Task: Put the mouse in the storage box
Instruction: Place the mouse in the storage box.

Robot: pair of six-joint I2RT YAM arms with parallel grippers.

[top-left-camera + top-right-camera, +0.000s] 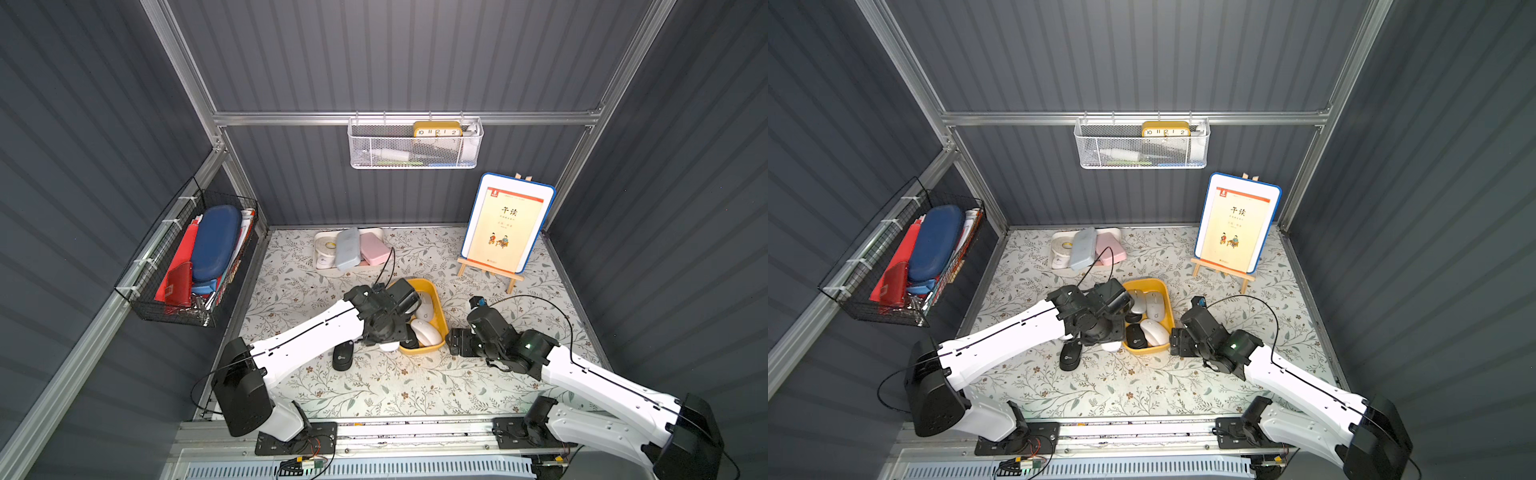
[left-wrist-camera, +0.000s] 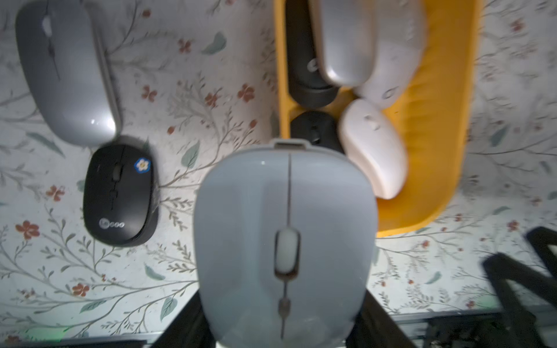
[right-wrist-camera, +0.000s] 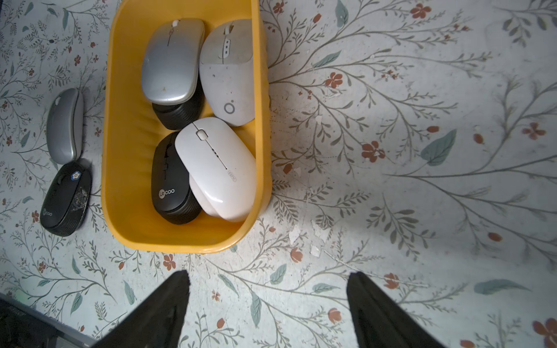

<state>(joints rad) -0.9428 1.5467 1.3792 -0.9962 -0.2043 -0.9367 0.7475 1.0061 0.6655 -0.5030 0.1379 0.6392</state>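
While my left gripper is clamped on the pale blue-grey mouse, one dark finger against each flank, the lower middle of the left wrist camera's view is filled by that mouse, its scroll wheel facing the lens. In both top views only a pale sliver of it shows under the wrist, a little below the middle of the frame. It sits just beside the near left corner of the storage box and outside the rim. Whether it touches the floral cloth I cannot tell.

The yellow box sits at the centre of the frame in both top views, and I count five mice in it from the right wrist camera. A silver mouse and an off-white mouse lie side by side at the far end. A white mouse leans across a black mouse at the near end. A second black one is half hidden under the silver one.

My right gripper has its jaws wide apart with nothing between them, over bare cloth just beside the near right corner of the box.

Two more lie on the cloth on the far side of the box from that gripper: a grey mouse and a stickered black mouse, end to end and touching.
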